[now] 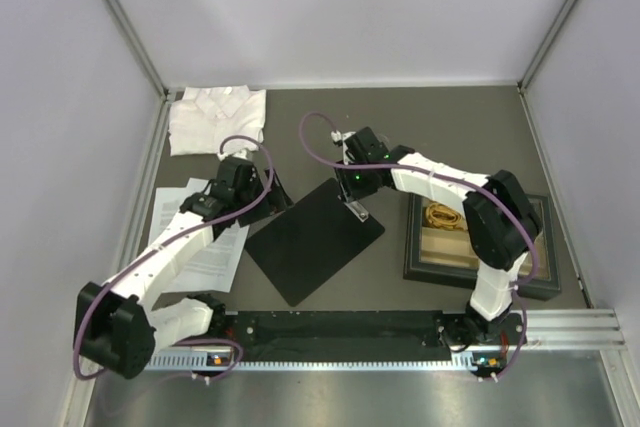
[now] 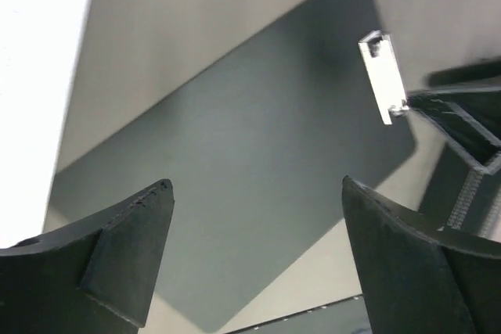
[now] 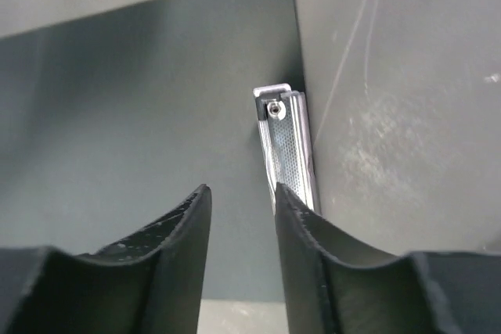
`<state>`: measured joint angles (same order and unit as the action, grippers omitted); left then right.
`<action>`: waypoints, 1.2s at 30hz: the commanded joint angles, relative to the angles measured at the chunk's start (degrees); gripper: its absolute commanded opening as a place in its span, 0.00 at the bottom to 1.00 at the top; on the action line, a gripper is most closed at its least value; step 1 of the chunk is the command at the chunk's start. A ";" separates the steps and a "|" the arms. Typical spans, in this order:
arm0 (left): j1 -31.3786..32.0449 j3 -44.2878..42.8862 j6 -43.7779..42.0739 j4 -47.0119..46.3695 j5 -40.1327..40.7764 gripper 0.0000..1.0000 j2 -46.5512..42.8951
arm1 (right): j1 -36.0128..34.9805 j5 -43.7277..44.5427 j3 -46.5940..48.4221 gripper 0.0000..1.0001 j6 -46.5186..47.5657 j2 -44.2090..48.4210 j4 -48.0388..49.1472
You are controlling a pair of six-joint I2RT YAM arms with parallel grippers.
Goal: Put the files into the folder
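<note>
**Entry: folder clip, just ahead of the right gripper**

I log the folder (image 1: 312,239) flat on the table (image 1: 450,137), long axis diagonal, with its silver clip (image 3: 286,146) at the far-right short edge. My right gripper (image 3: 241,193), fingers narrowly parted and empty, sits just short of the clip, which lies slightly right of the gap. Left gripper (image 2: 254,193): spread wide, empty, over the folder. Files (image 1: 215,255): left of the folder, under the left arm, which is the nearer one.

Dark grey table (image 1: 440,127), walled enclosure. Black folder (image 1: 305,242) flat at centre, set diagonally, silver clip (image 1: 357,209) at its right edge. Printed files (image 1: 220,257) just left of folder, fanned loosely. Folded white shirt (image 1: 215,119) behind and left of folder, near the back corner. Dark-framed tray (image 1: 435,272) right of folder, apart from it.
</note>
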<state>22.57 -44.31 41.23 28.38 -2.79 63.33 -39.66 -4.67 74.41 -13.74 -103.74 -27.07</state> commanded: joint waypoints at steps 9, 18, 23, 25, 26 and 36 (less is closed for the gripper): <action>-0.59 0.10 0.69 -15.72 -17.95 0.77 14.71 | -0.95 -0.25 2.93 0.37 4.42 -4.62 0.88; -0.59 2.91 2.36 -17.92 -16.46 0.74 17.70 | -0.95 -0.87 0.82 0.31 3.63 -5.77 2.99; -0.59 3.88 2.80 -18.89 -15.85 0.75 19.90 | -0.86 1.58 1.00 0.30 2.93 -5.86 2.28; -0.59 4.50 2.80 -19.68 -15.58 0.75 19.90 | -0.95 2.03 0.91 0.31 2.93 -5.68 2.11; -0.59 4.59 2.63 -19.85 -15.15 0.75 19.81 | -0.95 2.20 1.08 0.31 3.10 -5.85 1.67; -0.68 -3.22 -4.66 -6.87 -9.28 0.78 13.14 | -0.95 3.35 2.32 0.21 -0.41 -7.26 0.44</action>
<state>22.15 -41.15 41.25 15.75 -16.73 81.84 -39.72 -2.72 75.00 -12.14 -110.32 -26.76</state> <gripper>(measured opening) 0.762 0.218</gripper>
